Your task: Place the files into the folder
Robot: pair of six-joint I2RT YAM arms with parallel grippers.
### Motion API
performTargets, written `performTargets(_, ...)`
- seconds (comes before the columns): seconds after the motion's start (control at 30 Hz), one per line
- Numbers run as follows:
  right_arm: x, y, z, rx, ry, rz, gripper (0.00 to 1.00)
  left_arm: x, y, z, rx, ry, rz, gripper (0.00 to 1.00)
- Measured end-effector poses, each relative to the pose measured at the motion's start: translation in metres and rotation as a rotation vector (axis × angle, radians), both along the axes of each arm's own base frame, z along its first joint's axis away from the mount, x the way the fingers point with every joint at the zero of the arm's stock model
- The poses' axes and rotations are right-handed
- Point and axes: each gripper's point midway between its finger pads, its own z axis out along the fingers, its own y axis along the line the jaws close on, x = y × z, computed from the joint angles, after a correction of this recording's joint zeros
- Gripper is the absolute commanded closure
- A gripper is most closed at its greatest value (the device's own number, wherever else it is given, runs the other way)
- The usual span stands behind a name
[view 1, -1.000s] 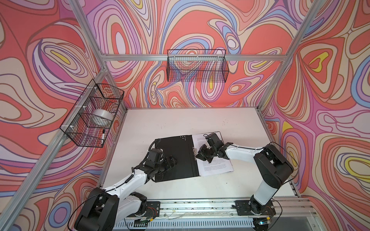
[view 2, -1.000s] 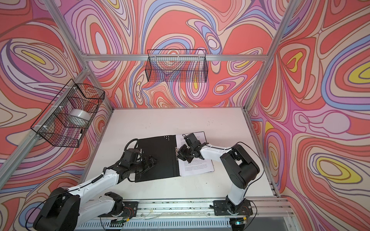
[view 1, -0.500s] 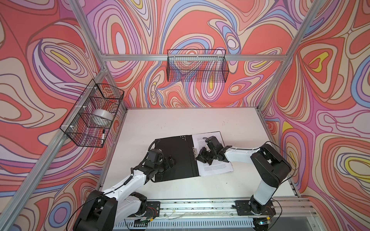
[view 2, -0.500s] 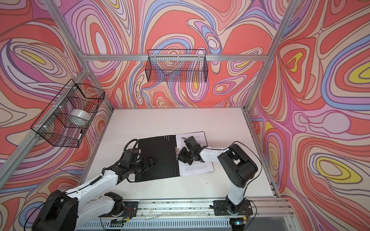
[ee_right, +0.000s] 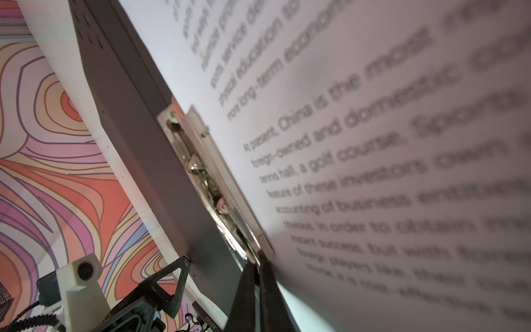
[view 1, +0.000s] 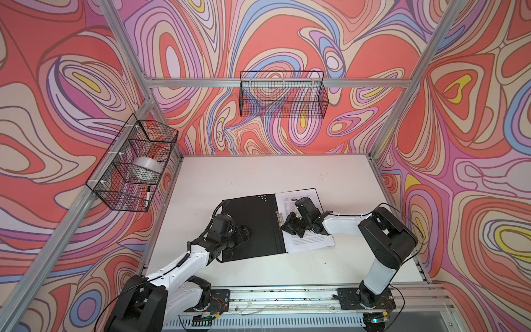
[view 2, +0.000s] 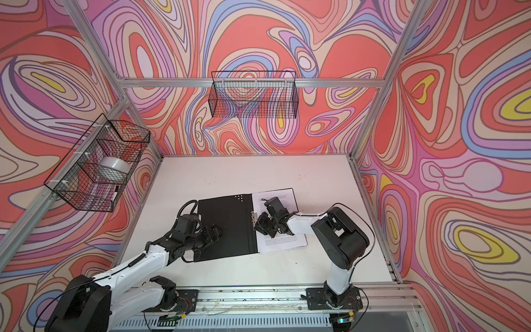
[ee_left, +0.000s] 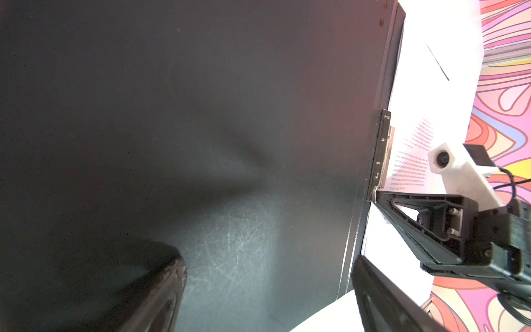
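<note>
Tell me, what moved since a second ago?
Hardly anything. The right arm's elbow swung a little toward the folder. The right gripper stayed shut at the metal spine clip, beside the files. The left gripper stayed open over the folder's black inside. The folder and the files did not shift.

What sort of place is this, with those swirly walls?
Likely a robot test cell: two robot arms on a rail, a white table boxed in an aluminium frame, wire baskets hung up.
</note>
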Motion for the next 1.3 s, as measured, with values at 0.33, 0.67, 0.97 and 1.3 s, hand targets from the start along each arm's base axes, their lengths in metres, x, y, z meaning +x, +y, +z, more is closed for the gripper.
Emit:
performTargets(0.33,-0.001,0.003,0.004,-0.013,-0.006,0.018,1.00,0.000,0.000,-0.001,0.001,0.004,-0.001,0.09)
performTargets(0.67,-0.003,0.002,0.004,-0.056,-0.001,0.063,0.77,-0.004,0.002,0.001,0.021,0.036,-0.011,0.08)
performTargets(0.97,0.003,-0.004,0.018,-0.180,-0.057,0.172,0.37,0.012,-0.001,0.071,0.049,-0.063,-0.068,0.00)
performTargets(1.3,0.042,-0.080,0.053,-0.337,-0.187,0.142,0.16,0.019,0.055,0.098,0.104,-0.105,0.026,0.00)
